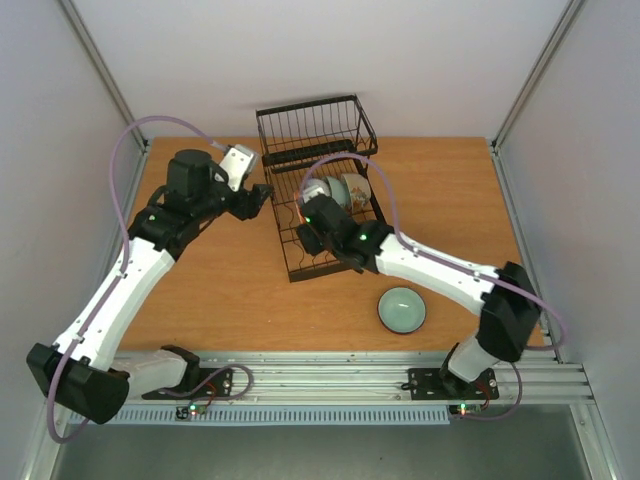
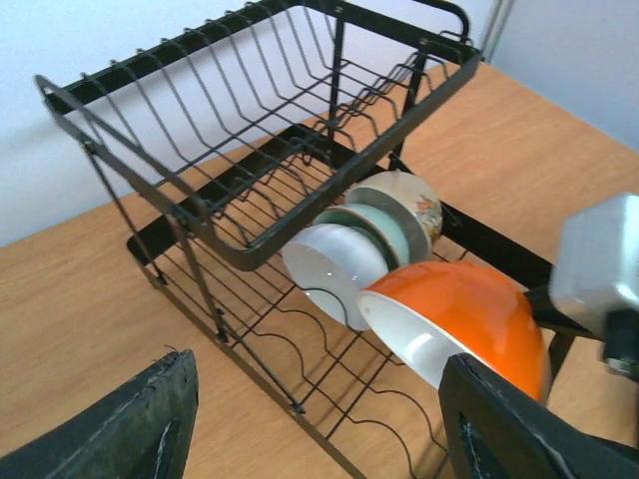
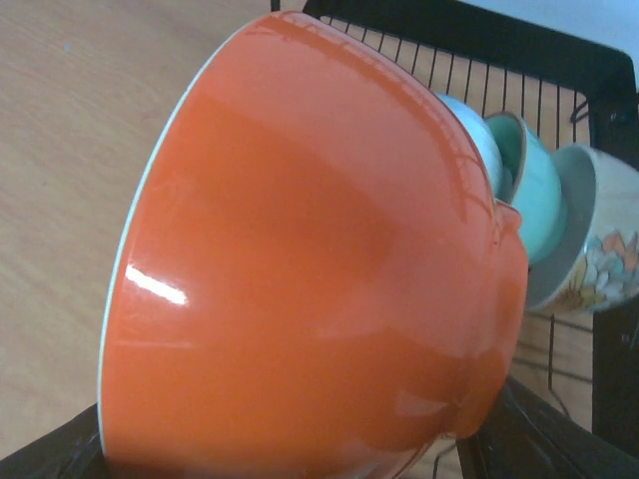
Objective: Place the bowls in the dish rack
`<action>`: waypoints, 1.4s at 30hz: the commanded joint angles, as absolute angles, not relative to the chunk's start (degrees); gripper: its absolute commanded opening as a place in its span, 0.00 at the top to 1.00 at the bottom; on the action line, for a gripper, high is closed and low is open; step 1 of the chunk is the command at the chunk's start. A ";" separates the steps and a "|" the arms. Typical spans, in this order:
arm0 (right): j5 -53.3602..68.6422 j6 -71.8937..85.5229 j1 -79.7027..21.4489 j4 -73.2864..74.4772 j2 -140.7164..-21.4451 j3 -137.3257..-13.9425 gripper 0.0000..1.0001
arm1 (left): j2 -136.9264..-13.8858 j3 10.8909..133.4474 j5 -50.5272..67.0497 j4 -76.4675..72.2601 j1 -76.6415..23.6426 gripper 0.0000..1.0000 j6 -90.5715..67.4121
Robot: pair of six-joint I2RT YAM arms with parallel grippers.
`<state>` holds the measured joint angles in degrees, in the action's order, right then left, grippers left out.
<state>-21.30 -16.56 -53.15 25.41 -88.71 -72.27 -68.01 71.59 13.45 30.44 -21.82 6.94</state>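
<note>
The black wire dish rack [image 1: 318,130] stands at the back middle of the table and fills the left wrist view [image 2: 250,150]. Three bowls stand on edge in its lower tier: a white-inside bowl [image 2: 324,267], a pale green bowl [image 2: 389,228] and a cream patterned bowl [image 2: 417,200]. My right gripper [image 1: 312,228] is shut on an orange bowl [image 3: 310,259], tilted over the rack's dividers just in front of that row [image 2: 469,324]. My left gripper [image 1: 262,194] hangs open and empty by the rack's left side. Another pale green bowl [image 1: 401,309] sits upright on the table.
The rack's taller upper basket [image 2: 300,90] overhangs the stored bowls. The right arm [image 1: 440,275] stretches across the table's right half. White walls and metal posts close in the table on three sides.
</note>
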 commanded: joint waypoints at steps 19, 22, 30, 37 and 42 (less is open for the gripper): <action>-25.39 -26.21 -48.65 25.97 -114.69 -93.67 0.99 | -67.98 72.44 13.57 29.35 -19.71 0.32 6.85; -25.69 -26.27 -48.39 25.93 -116.95 -94.96 0.99 | -67.86 72.32 13.52 29.28 -19.69 0.32 6.86; -26.75 -26.41 -47.90 25.40 -120.66 -97.45 0.99 | -67.94 72.00 14.31 29.18 -19.61 0.32 6.95; -26.81 -26.61 -47.40 25.49 -123.69 -99.70 0.99 | -68.20 71.94 14.51 29.08 -19.62 0.32 7.20; -26.16 -26.39 -46.65 25.72 -125.87 -101.48 0.98 | -68.38 71.89 14.74 29.19 -19.60 0.32 7.21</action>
<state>-25.08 -25.87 -47.55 26.41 -124.20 -98.70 -67.96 71.57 13.93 30.68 -19.94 6.92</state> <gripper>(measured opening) 0.664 0.680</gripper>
